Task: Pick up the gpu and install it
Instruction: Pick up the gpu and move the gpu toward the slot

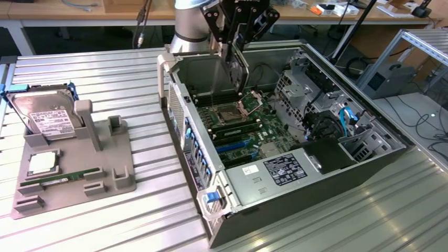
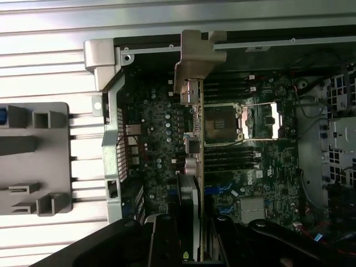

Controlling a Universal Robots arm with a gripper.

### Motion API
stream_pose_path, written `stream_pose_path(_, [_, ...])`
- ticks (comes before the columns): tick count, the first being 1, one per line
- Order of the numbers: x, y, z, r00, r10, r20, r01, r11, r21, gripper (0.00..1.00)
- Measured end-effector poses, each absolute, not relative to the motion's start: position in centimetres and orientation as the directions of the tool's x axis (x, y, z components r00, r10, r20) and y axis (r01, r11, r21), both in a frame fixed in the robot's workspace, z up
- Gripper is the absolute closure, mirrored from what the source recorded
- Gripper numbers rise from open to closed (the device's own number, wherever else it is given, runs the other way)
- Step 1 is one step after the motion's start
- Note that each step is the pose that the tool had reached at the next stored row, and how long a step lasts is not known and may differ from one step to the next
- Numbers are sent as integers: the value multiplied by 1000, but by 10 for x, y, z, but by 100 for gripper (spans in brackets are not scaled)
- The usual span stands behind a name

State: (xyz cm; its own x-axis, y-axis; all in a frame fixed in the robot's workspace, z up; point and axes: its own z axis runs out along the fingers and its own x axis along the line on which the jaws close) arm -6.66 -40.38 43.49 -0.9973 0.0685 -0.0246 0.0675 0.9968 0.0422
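One gpu (image 1: 238, 76), task item: dark card with a silver end bracket, held on edge in the pincer (image 1: 234, 47) and hanging upright inside the open top of the computer case (image 1: 171, 79), toward the case's rear wall. The pincer is closed narrow on the card's upper end. In the wrist view you look straight down the card's edge to the motherboard below.

One motherboard (image 1: 242, 126), on the floor of the case. The bare CPU socket (image 1: 230, 113) sits near its middle, and the blue expansion slots (image 1: 231, 147) lie between the socket and the power supply (image 1: 280, 170). No card stands in those slots.

One grey fixture tray (image 1: 105, 173), on the ribbed surface (image 1: 105, 68) well apart from the case, on the exterior view's left. It carries:
- one hard drive (image 1: 45, 113), propped upright at the end far from the case
- one processor chip (image 1: 42, 163), lying flat
- one RAM stick (image 1: 60, 179), lying in its groove

Progress, as you may judge it:
- Pick-up is done: the card is off the surface and in the pincer over the case.
- Installation is not done: the card's lower edge appears clear of the board and over the socket area, not over the blue slots.
- Lining the card up with a slot and seating it are left.
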Motion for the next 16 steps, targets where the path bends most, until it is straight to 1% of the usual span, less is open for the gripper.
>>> stream_pose_path(5, [-57,-404,434,-997,69,-25,68,997,40,73])
stream_pose_path(12, [-27,-406,425,-997,68,-25,68,997,31,73])
stream_pose_path(16, [-10,-417,419,-997,68,-26,67,997,26,73])
